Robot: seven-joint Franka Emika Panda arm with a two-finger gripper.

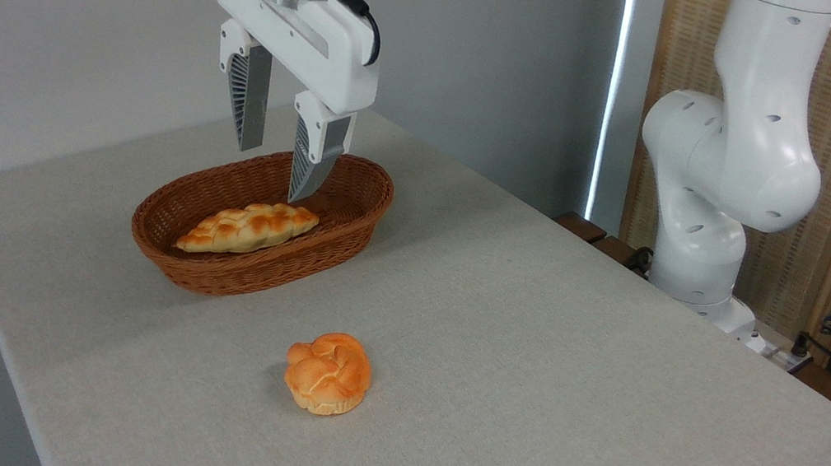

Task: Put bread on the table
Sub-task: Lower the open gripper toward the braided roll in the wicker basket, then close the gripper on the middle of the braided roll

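Bread (248,228) lies in the wicker basket (344,234), and we see the gripper (274,165) poised well above the loaf's right end, its two fingers spread apart, holding nothing. Neither fingertip touches the loaf.

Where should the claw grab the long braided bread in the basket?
Probably across the middle of the bread, coming straight down from above. It lies flat and lengthwise in the basket, whose walls block the sides, and its ends taper to points. The open claw hangs above its right end, so it would shift left first.
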